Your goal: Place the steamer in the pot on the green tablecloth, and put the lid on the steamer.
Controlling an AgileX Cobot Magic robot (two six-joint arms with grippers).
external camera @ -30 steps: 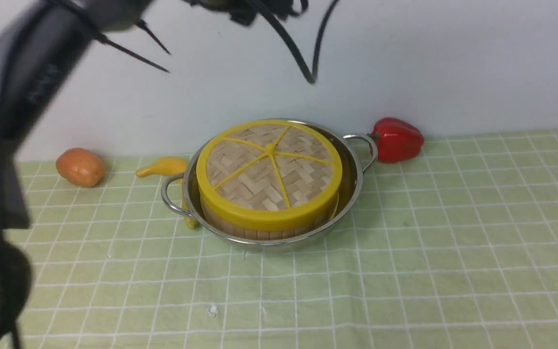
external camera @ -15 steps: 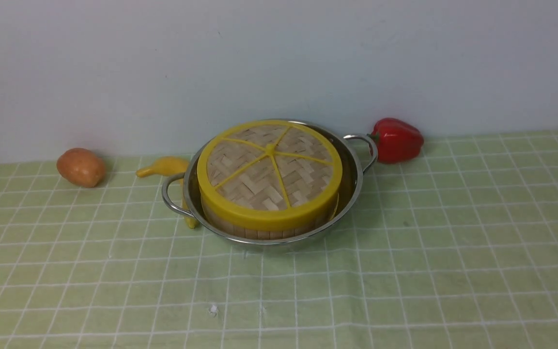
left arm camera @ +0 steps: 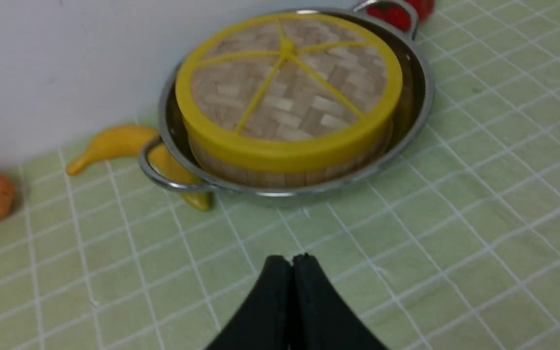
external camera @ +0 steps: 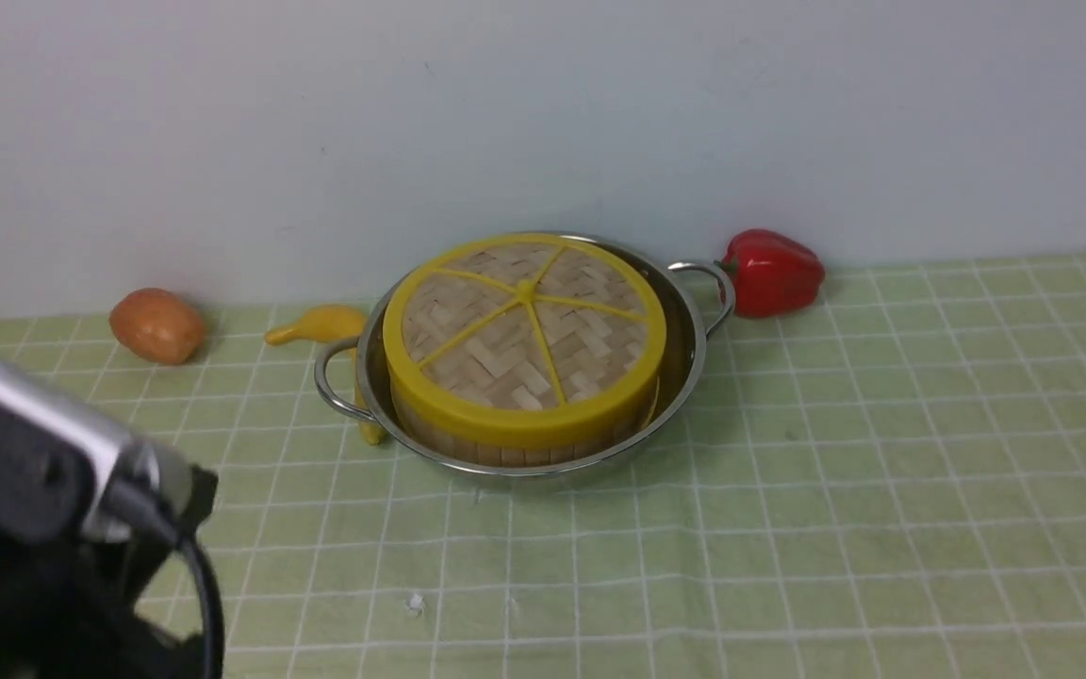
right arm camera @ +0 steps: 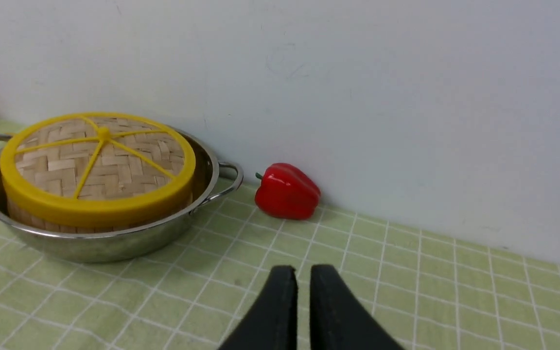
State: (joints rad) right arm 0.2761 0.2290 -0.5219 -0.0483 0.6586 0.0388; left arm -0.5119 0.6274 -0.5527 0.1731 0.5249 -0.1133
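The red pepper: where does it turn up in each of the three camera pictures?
Front view: red bell pepper against the wall, right of the pot, beside its right handle.
Left wrist view: only a red sliver at the top edge, behind the pot handle.
Right wrist view: mid-picture, by the wall.
Shared landmark: the lid.

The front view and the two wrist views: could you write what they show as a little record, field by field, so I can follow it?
pot: on the green tablecloth, near the wall
steamer: sitting inside the pot
lid: resting on the steamer
left gripper: shut, empty, above the cloth in front of the pot
right gripper: almost shut, empty, above bare cloth
red pepper: by the pot's right handle
banana: partly behind the pot's left handle
orange fruit: far left, by the wall
task: looks finished
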